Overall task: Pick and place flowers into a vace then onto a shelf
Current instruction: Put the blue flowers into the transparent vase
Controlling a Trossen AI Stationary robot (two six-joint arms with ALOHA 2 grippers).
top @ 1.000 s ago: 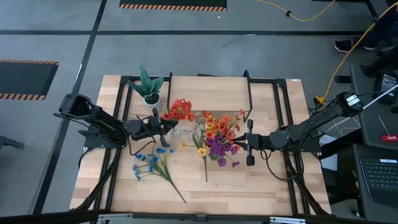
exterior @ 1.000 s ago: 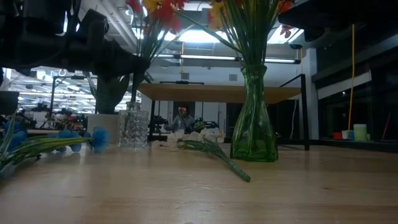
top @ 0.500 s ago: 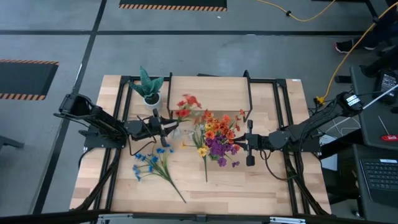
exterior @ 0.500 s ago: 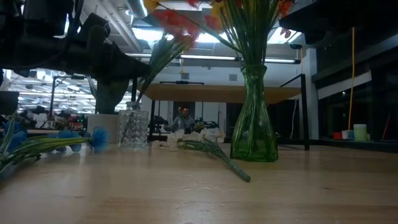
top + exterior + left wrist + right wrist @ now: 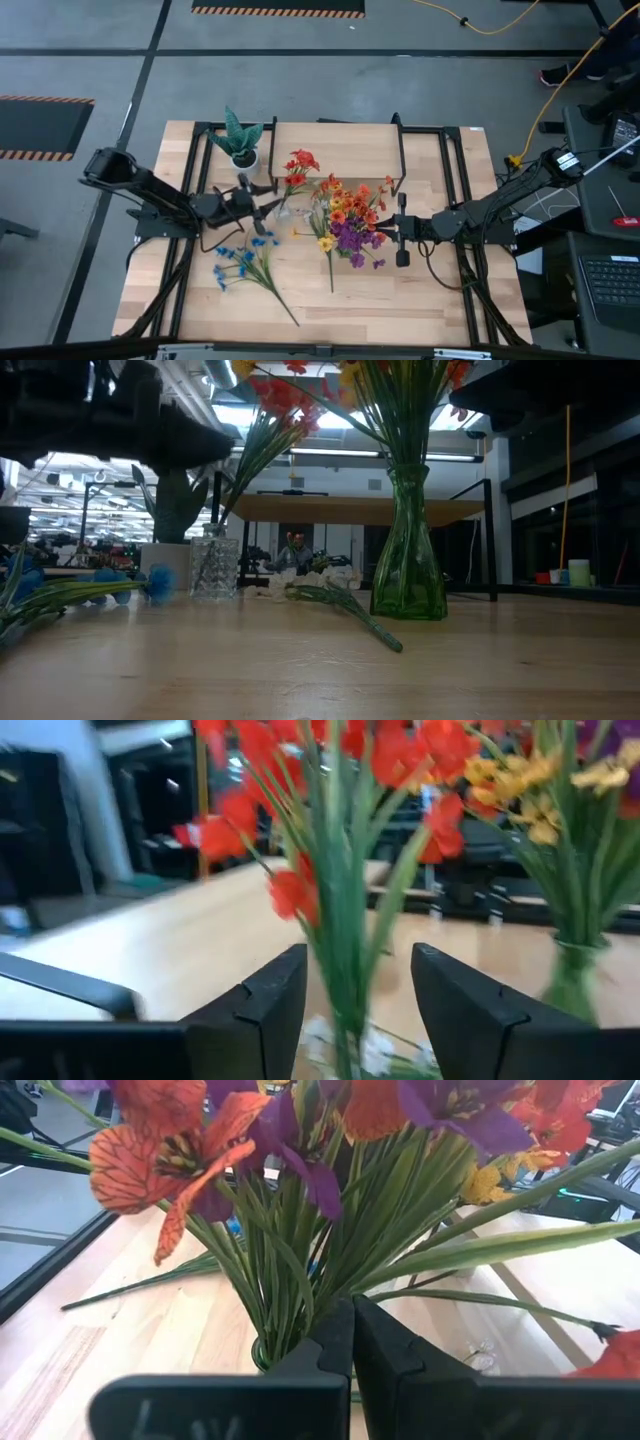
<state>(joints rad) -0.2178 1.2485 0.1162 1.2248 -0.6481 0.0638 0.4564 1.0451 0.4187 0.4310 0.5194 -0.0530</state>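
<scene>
Presently, in stock:

- Red artificial flower stems (image 5: 297,165): standing in the small clear cut-glass vase (image 5: 214,568), blooms leaning toward the shelf; long axis near upright, tilted.
- Orange, yellow and purple bouquet (image 5: 348,218): in the tall green glass vase (image 5: 408,550), upright.
- Blue-bloomed stems (image 5: 246,262): flat on the pale wooden tabletop (image 5: 400,300), unplaced; stalk ends point at the table's near edge.
- Pale wooden shelf on black legs (image 5: 340,145): bears no vase yet; judged well short of done.
- Left gripper (image 5: 357,1010): fingers parted, straddling the red stems without clamping.
- Right gripper (image 5: 352,1342): fingers closed together, empty, just before the green vase.
</scene>
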